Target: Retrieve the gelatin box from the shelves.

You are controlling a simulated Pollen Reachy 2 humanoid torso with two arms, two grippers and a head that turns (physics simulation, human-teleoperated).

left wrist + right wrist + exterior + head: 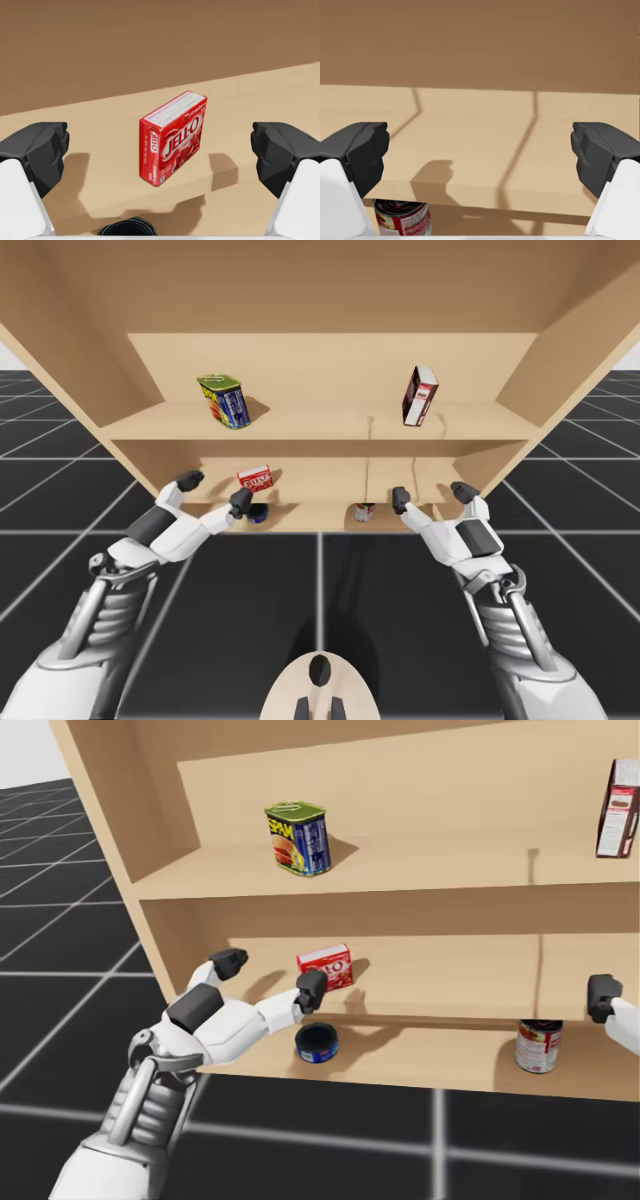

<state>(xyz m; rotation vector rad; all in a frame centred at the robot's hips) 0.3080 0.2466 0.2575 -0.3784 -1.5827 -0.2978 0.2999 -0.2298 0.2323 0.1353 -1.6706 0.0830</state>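
The gelatin box (173,137) is a small red box standing on the middle shelf (440,982), turned at an angle. It also appears in the high view (255,478) and the head view (326,966). My left gripper (160,150) is open at the shelf's front edge. The box sits a little ahead of it, in line with the gap, and neither finger touches it. The same gripper (215,491) (270,974) has no fingertip in front of the box. My right gripper (432,494) (480,150) is open and holds nothing, facing the bare right part of the same shelf.
A green and blue rectangular tin (298,838) and a red and white box (420,395) stand on the upper shelf. Below, a flat blue round can (316,1042) lies under my left gripper, and a red and white can (539,1045) (402,217) stands further right.
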